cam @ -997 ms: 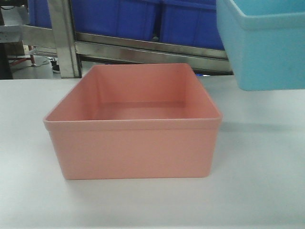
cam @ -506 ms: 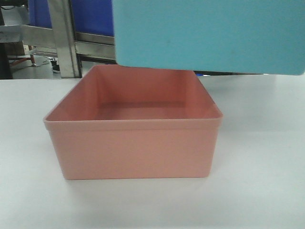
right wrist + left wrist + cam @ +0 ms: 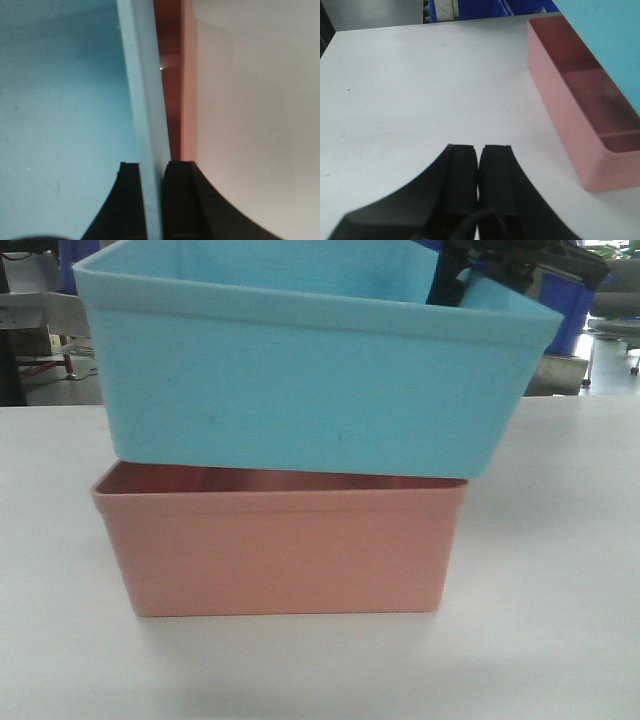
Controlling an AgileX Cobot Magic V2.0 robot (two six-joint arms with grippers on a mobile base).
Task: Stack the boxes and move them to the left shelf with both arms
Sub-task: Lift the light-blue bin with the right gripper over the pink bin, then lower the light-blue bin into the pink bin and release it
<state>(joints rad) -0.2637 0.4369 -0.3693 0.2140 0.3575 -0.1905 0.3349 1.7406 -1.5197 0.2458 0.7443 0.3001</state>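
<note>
The salmon pink box (image 3: 280, 545) stands on the white table. The light sky blue box (image 3: 300, 380) hangs tilted over it, its bottom at the pink rim, left side higher. My right gripper (image 3: 151, 167) is shut on the blue box's right wall (image 3: 145, 125), one finger inside, one outside; the pink box (image 3: 187, 75) shows beyond. It shows black at the blue box's far right corner in the front view (image 3: 470, 265). My left gripper (image 3: 478, 150) is shut and empty over the table, left of the pink box (image 3: 570, 120); the blue box (image 3: 610, 45) overhangs it. The left shelf is hidden.
The white table (image 3: 560, 570) spreads around the boxes. A steel frame and clutter show at the far left behind the table (image 3: 40, 320). Dark blue bins (image 3: 470, 7) stand beyond the table's far edge. A dark blue bin shows at the back right (image 3: 570, 300).
The blue box has come from the upper right, leftward and down, over the pink box. It now covers the pink box's opening and hides the rack behind.
</note>
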